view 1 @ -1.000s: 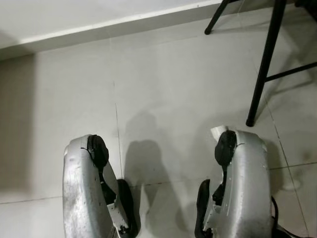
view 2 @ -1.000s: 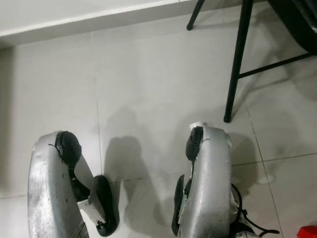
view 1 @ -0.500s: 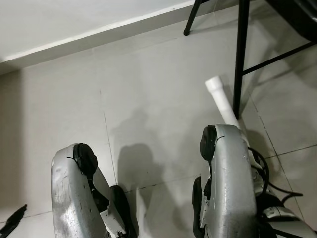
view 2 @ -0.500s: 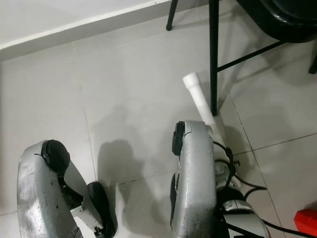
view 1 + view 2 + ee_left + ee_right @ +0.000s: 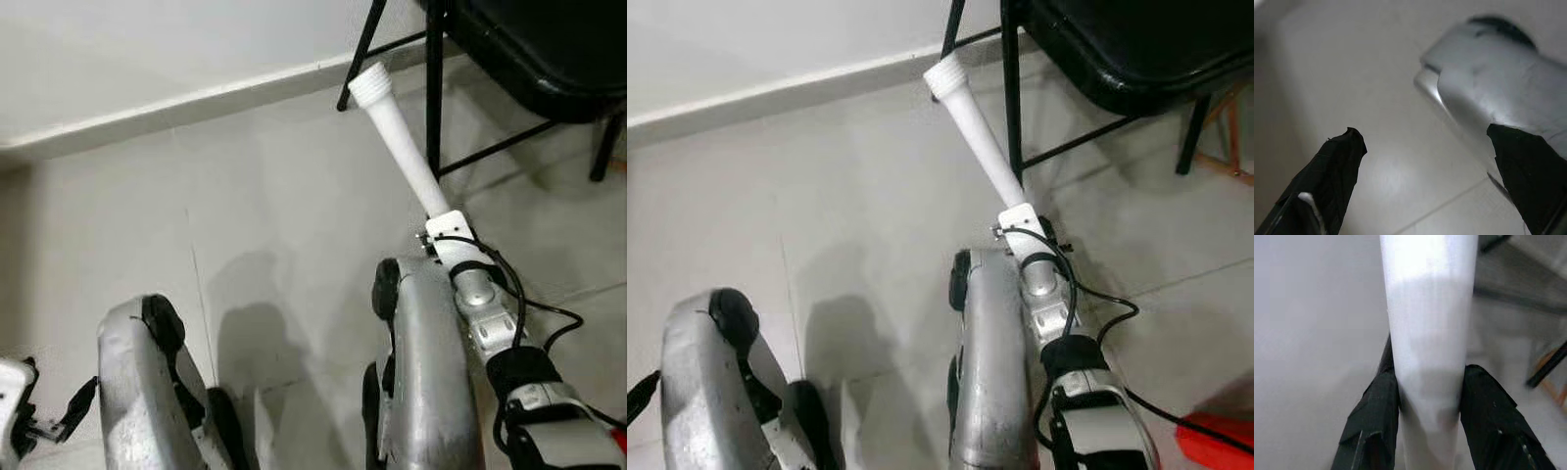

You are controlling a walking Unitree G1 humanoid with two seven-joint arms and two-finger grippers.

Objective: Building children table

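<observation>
Table leg, a smooth white plastic tube with a ribbed, threaded collar at its far end, is carried off the floor in the right gripper, pointing forward and up toward the black chair by the wall. The right jaws are pinching the tube near its lower end, one black finger on each side of the round shaft, so the threaded tip stays free; that looks like a carrying hold meant to leave the screw end ready to go into a tabletop socket, though no tabletop can be seen from here. The grip sits low on the shaft, which may let the long free end sway as the robot walks, and the tip is near the chair's thin black legs, so a brush against them seems possible. The left gripper hangs low at the robot's side above the pale tiled floor, its jaws spread wide and holding nothing, apparently kept free for a later part. A grey skirting strip runs along the wall ahead, and something red lies on the floor at the robot's right.
</observation>
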